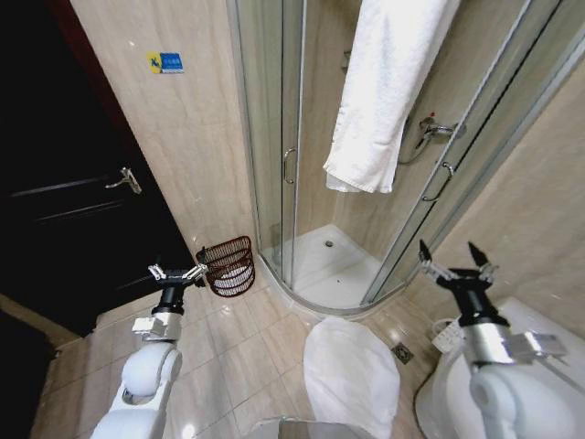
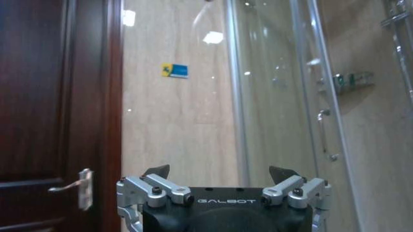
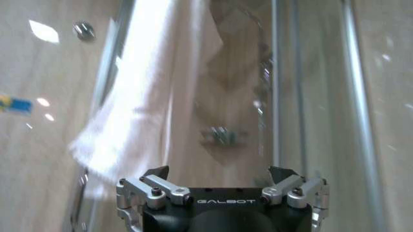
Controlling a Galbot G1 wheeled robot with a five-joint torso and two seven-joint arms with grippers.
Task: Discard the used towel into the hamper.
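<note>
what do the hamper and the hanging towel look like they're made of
The hamper: likely wire or wicker, dark reddish-brown, judging by its openwork hoops and ribs with gaps between. The towel: soft white cloth, probably terry, hanging in loose folds over the shower glass.

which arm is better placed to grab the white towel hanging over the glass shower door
Probably the right. The right gripper, open, points up below the white fabric towel draped over the glass shower enclosure. The left gripper, also open, sits low beside the reddish-brown openwork wire hamper, farther from it.
</note>
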